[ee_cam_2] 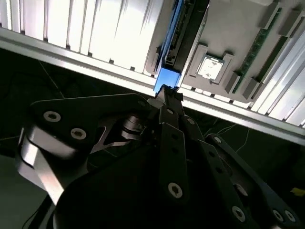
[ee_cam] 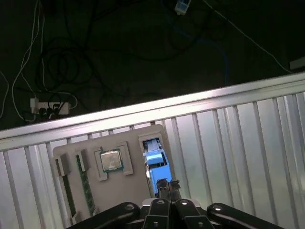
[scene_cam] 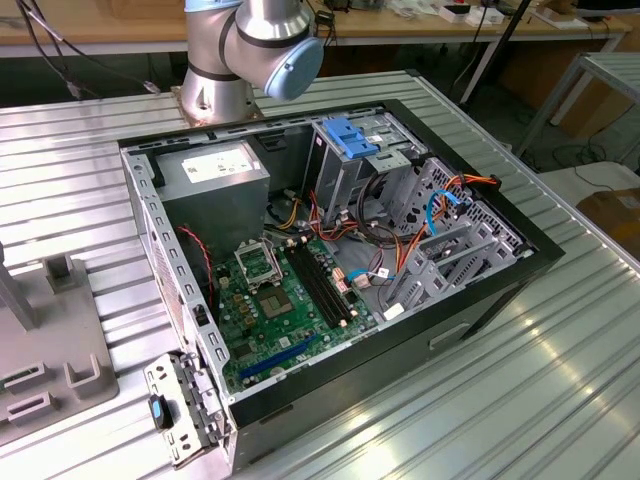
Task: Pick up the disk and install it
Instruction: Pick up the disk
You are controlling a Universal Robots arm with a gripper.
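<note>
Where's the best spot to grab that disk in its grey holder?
Probably the blue top edge of the disk, approached from straight above: it stands on edge in a slot of the holder, so that narrow edge is what sticks out.

This is a robotics lab set up for computer assembly. A silver-and-blue robot arm base [scene_cam: 245, 50] is bolted to a ribbed aluminium table [scene_cam: 560, 400] beside an open black desktop computer case [scene_cam: 380, 375] with its green motherboard [scene_cam: 270, 330] exposed. Light wooden workbenches [scene_cam: 100, 35] stand at the far side. A grey slotted parts fixture [ee_cam: 95, 140] holds a square silver processor chip [ee_cam: 110, 160] and the blue-railed disk [ee_cam: 156, 160]. A white power strip [ee_cam: 50, 109] lies on the dark floor.
</note>
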